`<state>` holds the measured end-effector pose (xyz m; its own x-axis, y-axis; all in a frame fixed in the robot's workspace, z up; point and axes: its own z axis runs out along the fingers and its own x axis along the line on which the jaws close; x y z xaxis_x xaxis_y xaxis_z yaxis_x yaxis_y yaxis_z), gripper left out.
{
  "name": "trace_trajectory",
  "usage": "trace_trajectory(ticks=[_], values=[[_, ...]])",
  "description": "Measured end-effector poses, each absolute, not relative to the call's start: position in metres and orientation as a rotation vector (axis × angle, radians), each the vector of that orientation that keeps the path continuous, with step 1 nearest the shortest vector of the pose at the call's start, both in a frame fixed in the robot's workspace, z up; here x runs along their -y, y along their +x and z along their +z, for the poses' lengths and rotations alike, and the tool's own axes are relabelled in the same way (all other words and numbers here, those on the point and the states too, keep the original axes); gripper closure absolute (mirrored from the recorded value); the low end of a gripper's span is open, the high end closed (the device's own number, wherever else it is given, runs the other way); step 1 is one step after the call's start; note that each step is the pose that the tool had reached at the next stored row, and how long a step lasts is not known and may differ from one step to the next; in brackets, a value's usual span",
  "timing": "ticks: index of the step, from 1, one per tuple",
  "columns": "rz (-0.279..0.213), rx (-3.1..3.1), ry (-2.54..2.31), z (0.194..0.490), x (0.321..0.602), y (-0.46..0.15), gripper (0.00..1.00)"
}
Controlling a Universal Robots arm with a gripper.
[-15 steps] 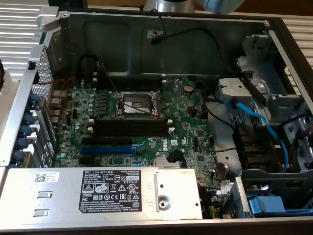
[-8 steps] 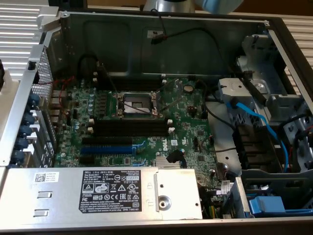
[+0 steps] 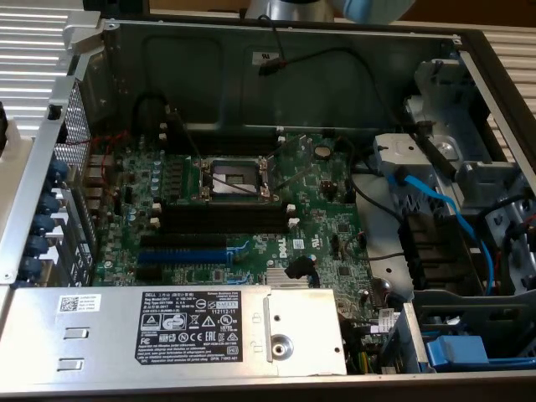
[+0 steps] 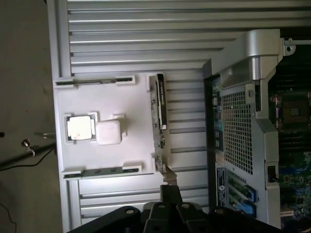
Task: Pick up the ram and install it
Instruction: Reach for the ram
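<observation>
On a ribbed metal bench (image 4: 146, 29) the ram (image 4: 160, 111) stands on edge in a white tray (image 4: 97, 102). The gripper (image 4: 169, 190), jaws together, hovers near its end. It should spread them and centre along the ram's length. The slots (image 3: 224, 219) lie at six o'clock of the socket (image 3: 234, 177).

straight above the slots (image 3: 222, 219) the way down is free. behind the slots the cpu socket (image 3: 234, 177) lies low and flat, and further back a black cable (image 3: 339, 52) loops along the case wall. on the near side of the slots a labelled metal cage (image 3: 167, 322) rises over the board. to the exterior view's right of the slots a blue cable (image 3: 440, 203) crosses the crowded drive bay (image 3: 469, 167). to the exterior view's left of the slots stands the perforated wall (image 4: 238, 126). beyond it the ram (image 4: 160, 104) stands on a white holder (image 4: 107, 160), with bare ribbed tabletop (image 4: 187, 126) alongside.
</observation>
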<state>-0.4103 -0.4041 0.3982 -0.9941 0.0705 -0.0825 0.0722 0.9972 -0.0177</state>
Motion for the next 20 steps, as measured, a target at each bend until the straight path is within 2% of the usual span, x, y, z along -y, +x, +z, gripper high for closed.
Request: trace_trajectory(ticks=[13,20], values=[[-0.022,-3.078,0.11,0.398,0.403,-0.47,0.89],[-0.019,-3.081,0.026,0.398,0.4,-0.475,0.89]])
